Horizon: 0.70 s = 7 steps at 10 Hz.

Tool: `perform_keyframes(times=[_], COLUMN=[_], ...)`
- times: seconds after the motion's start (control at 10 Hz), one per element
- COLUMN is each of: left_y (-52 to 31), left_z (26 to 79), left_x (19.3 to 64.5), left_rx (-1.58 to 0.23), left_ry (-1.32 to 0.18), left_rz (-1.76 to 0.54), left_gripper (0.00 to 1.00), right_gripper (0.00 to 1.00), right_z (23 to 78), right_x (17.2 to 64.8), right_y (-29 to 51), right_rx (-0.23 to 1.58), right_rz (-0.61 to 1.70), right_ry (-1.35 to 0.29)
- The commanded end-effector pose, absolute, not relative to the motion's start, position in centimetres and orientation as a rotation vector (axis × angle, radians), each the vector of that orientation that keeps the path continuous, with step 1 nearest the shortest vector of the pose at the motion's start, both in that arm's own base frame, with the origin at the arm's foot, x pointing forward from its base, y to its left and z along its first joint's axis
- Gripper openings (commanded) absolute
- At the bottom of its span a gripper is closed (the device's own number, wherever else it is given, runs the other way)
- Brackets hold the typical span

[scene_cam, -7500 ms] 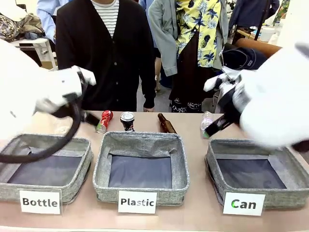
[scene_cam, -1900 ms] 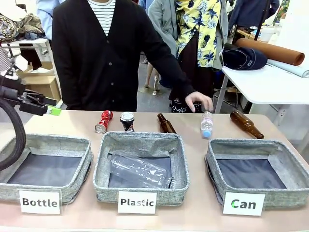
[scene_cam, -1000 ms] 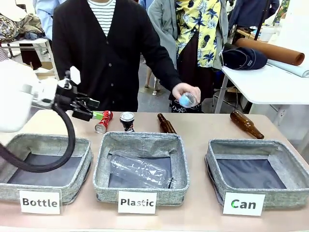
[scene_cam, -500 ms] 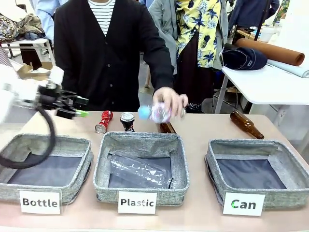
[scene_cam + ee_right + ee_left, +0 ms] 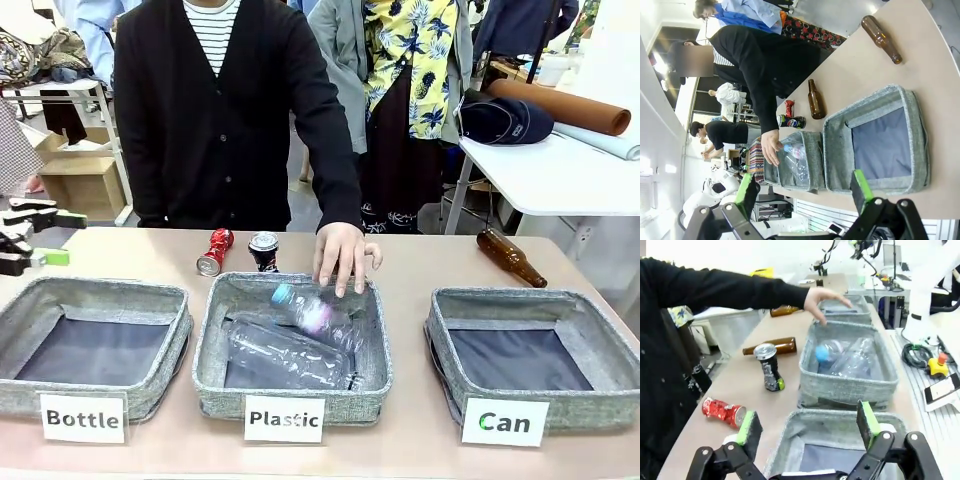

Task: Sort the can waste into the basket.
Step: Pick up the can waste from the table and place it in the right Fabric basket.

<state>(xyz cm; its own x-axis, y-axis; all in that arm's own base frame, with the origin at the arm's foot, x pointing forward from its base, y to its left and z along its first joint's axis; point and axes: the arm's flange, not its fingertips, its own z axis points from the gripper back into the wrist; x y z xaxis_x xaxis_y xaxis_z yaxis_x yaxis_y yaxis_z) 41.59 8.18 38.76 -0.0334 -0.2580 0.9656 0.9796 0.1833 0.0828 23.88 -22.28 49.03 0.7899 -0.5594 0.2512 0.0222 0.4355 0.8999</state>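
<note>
Red can (image 5: 723,412) lying, dark can (image 5: 769,367) upright, on table (image 5: 735,382) beyond left gripper (image 5: 807,425), spread wide and empty

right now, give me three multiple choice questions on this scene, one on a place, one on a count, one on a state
1. Where are the red can and dark can?
A in the Can basket
B on the table behind the Plastic basket
C in the Bottle basket

2. How many brown bottles lie on the table?
A one
B two
C four

3. The left end effector is:
A open
B shut on the red can
C shut on a brown bottle

Answers:
1 B, both cans sit on the tabletop beyond that basket's far rim.
2 B, the right wrist view shows two.
3 A, its pads stand wide apart with nothing between them.
</note>
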Motion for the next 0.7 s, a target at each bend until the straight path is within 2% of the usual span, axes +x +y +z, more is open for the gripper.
perform_keyframes(times=[0.0,0.5,0.6], left_y=[6.0,-5.7,-7.4], left_z=[38.9,38.9,38.5], left_x=[44.0,54.6,56.2], left_rx=[-0.833,-0.624,-0.641], left_ry=[-1.134,-0.908,-0.872], left_rz=[-1.28,-1.275,-1.304], left_gripper=[1.0,1.0,1.0], right_gripper=[1.0,1.0,1.0], right_z=[49.2,49.2,49.2], right_x=[24.0,24.0,24.0], right_y=[-22.4,-22.4,-22.4], right_rx=[1.085,1.085,1.085], right_rz=[-0.365,-0.365,-0.365], right_ry=[-0.606,-0.606,-0.606])
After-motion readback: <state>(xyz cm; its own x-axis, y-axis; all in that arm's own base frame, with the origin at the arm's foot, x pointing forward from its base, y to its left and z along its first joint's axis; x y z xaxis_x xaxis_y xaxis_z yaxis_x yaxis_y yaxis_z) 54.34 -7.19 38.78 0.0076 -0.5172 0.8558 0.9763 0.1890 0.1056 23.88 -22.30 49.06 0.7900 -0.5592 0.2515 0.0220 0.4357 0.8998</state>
